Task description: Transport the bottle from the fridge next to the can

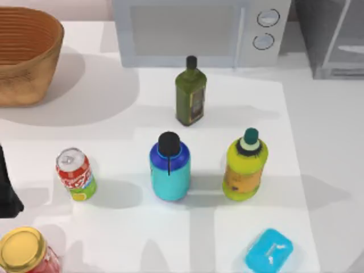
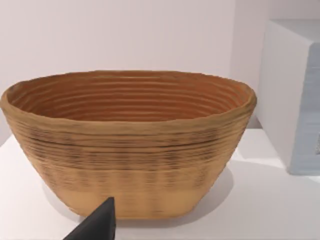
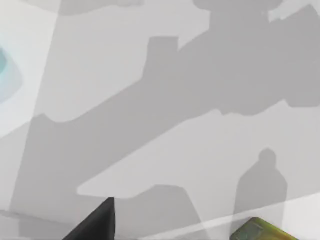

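The bottle (image 1: pixel 169 166) stands upright on the worktop (image 1: pixel 318 142), near the middle of the front row, with the can (image 1: pixel 75 174) to its left and a yellow bottle (image 1: pixel 245 165) to its right. It is clear of the fridge (image 1: pixel 333 37), which sits at the back right corner, so the removal from the fridge is judged complete. A gap of bare worktop lies between bottle and can; the two are near but not touching, and nothing stands between them. Whether this counts as "next to" is a matter of judgement: the placement looks largely achieved, with at most a small shift leftward left to do. Neither gripper is on the bottle. The left arm (image 1: pixel 8 190) appears as a dark shape at the left edge of the top view, beside the can; its wrist view looks toward a woven basket (image 2: pixel 130 145) at the back left, with a dark fingertip (image 2: pixel 97 225) at the frame edge, and the state of its jaws cannot be told. The right wrist view looks at shadowed worktop, with a dark fingertip (image 3: pixel 95 222) and a corner of the green oil bottle (image 3: pixel 257 230) at the frame edge; the state of its jaws cannot be told either. Other items noted: a microwave (image 1: pixel 199 31) at the back centre, the oil bottle in front of it, a red jar (image 1: pixel 25 253) at the front left, and a cyan soap-like block (image 1: pixel 269 250) at the front right. All stand undisturbed.
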Controlling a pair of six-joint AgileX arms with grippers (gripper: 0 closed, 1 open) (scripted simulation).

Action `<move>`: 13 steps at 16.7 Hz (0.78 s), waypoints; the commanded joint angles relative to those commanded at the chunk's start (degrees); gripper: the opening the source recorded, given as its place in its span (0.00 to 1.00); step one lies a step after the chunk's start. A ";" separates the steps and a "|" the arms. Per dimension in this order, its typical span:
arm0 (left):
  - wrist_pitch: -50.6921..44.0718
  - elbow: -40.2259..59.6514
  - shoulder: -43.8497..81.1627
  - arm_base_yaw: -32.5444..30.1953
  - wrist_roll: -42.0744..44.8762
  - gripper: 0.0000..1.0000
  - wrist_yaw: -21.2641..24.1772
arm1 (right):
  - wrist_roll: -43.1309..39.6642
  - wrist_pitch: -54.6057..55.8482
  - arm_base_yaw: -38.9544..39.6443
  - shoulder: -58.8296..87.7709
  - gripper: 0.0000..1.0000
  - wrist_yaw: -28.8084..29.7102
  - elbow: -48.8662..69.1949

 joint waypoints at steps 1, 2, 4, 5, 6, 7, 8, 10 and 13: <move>0.00 0.00 0.00 0.00 0.00 1.00 0.00 | -6.72 -0.03 -5.76 6.83 1.00 -2.83 1.98; 0.00 0.00 0.00 0.00 0.00 1.00 0.00 | -13.24 0.10 -11.35 13.50 1.00 -5.60 3.89; 0.00 0.00 0.00 0.00 0.00 1.00 0.00 | -25.36 0.76 -21.80 25.94 1.00 -10.90 7.39; 0.00 0.00 0.00 0.00 0.00 1.00 0.00 | -30.84 1.27 -26.59 31.60 1.00 -13.38 8.95; 0.00 0.00 0.00 0.00 0.00 1.00 0.00 | -35.87 1.87 -31.05 36.81 1.00 -15.72 10.37; 0.00 0.00 0.00 0.00 0.00 1.00 0.00 | -40.44 2.53 -35.14 41.53 1.00 -17.88 11.63; 0.00 0.00 0.00 0.00 0.00 1.00 0.00 | -44.52 3.24 -38.86 45.70 1.00 -19.86 12.72; 0.00 0.00 0.00 0.00 0.00 1.00 0.00 | -51.09 4.68 -45.07 52.30 1.00 -23.15 14.38; 0.00 0.00 0.00 0.00 0.00 1.00 0.00 | -56.66 6.33 -50.59 57.85 1.00 -26.05 15.66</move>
